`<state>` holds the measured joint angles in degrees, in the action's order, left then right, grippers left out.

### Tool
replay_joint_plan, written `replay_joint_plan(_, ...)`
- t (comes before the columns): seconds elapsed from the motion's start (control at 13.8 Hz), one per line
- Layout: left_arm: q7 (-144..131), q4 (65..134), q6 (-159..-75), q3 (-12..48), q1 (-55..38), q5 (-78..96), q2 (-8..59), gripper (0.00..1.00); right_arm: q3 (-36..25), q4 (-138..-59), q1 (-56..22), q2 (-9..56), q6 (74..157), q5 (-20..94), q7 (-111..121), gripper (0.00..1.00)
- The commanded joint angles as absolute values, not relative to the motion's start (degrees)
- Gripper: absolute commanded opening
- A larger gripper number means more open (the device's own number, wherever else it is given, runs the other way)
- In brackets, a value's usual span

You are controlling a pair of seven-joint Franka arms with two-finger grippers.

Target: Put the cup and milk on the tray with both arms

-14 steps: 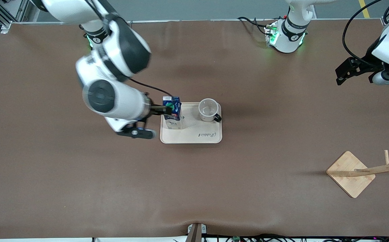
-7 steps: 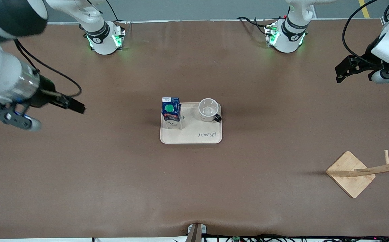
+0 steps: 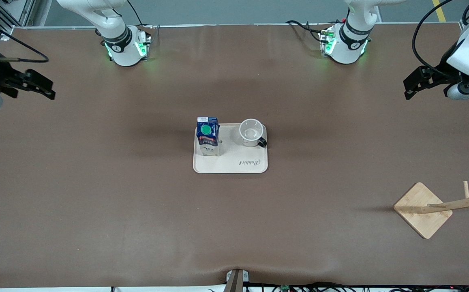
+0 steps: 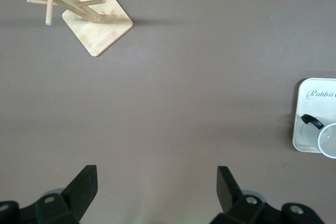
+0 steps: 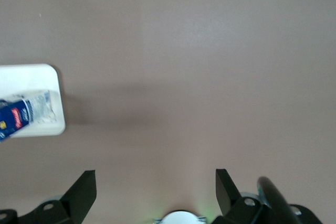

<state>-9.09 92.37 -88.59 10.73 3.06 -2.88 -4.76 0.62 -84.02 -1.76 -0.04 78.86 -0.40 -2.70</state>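
The cream tray (image 3: 234, 167) lies at the table's middle. The dark-blue milk carton (image 3: 208, 136) with its green cap stands upright on the tray's end toward the right arm. The white cup (image 3: 251, 132) stands upright on the tray's end toward the left arm, its black handle diagonally toward the left arm's end and the front camera. My right gripper (image 3: 43, 87) is open and empty over bare table at the right arm's end; its wrist view shows a tray corner (image 5: 52, 100) and the carton (image 5: 23, 114). My left gripper (image 3: 414, 83) is open and empty over the left arm's end; its wrist view shows the tray (image 4: 310, 129) and cup (image 4: 328, 140).
A wooden stand with pegs on a square base (image 3: 422, 209) stands near the front camera at the left arm's end, also in the left wrist view (image 4: 98, 24). Brown matting covers the table.
My right gripper let go of the milk carton, opened and swung away from the tray toward the right arm's end of the table. The carton stays upright on the tray. The left arm has not moved.
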Motion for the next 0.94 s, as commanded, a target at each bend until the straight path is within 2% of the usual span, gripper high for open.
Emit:
replay_joint_plan(0.0,-8.4,91.8,-87.6,11.1,3.3,-3.0,-4.8,1.00,1.3,-85.9,-0.7,-1.1,80.1,-2.9,0.1,1.00)
replay_joint_plan(0.87,-8.3,89.9,-87.0,10.6,3.6,-2.9,-4.4,1.00,0.8,-85.3,0.4,-1.2,80.4,2.6,-1.5,1.00)
